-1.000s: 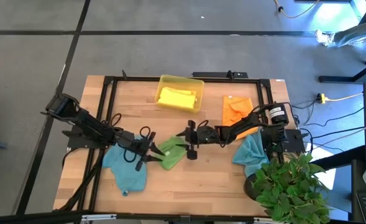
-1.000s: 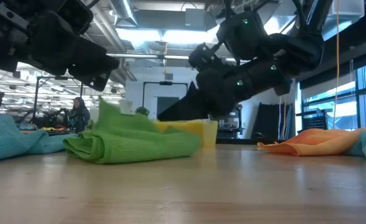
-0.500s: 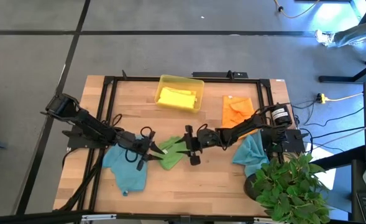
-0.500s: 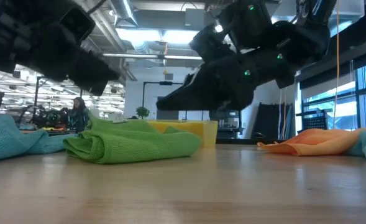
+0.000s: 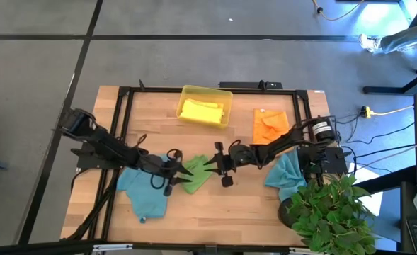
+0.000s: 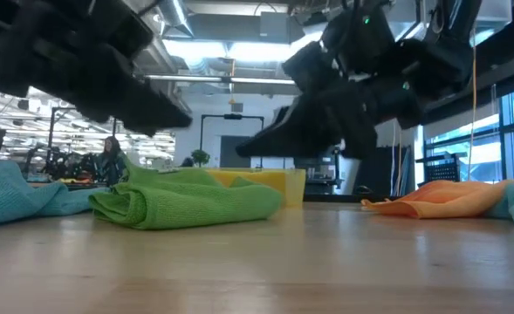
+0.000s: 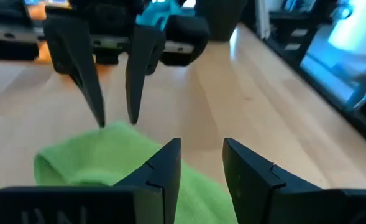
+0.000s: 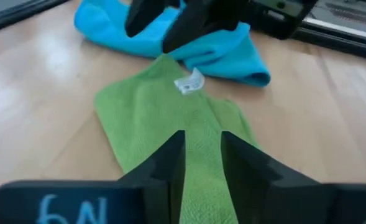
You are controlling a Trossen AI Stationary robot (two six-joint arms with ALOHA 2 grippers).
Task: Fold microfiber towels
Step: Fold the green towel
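Your right gripper (image 5: 209,164) sits just right of the picture's centre in the high view, over the right edge of the green towel (image 5: 196,174); the left gripper (image 5: 180,172) meets the same towel from its left side, so the cloth lies between the two tools at mid-table. One teal towel (image 5: 144,195) is at lower left, another teal towel (image 5: 287,176) at right, the orange towel (image 5: 270,126) above it, and the yellow towel (image 5: 202,111) lies in the tray (image 5: 226,94) at the top. In the low view the green towel (image 6: 187,200) rests bunched on the table (image 6: 326,262) at left of centre, with both dark arms above it. In the left wrist view the left fingers (image 7: 167,163) stand a little apart over the green cloth with nothing between them, and the other arm's fingers hang above its far edge. In the right wrist view the right fingers (image 8: 170,162) stand narrowly apart over the cloth; you cannot tell if they pinch it. Take a single layer at each edge, I think, and lift evenly.
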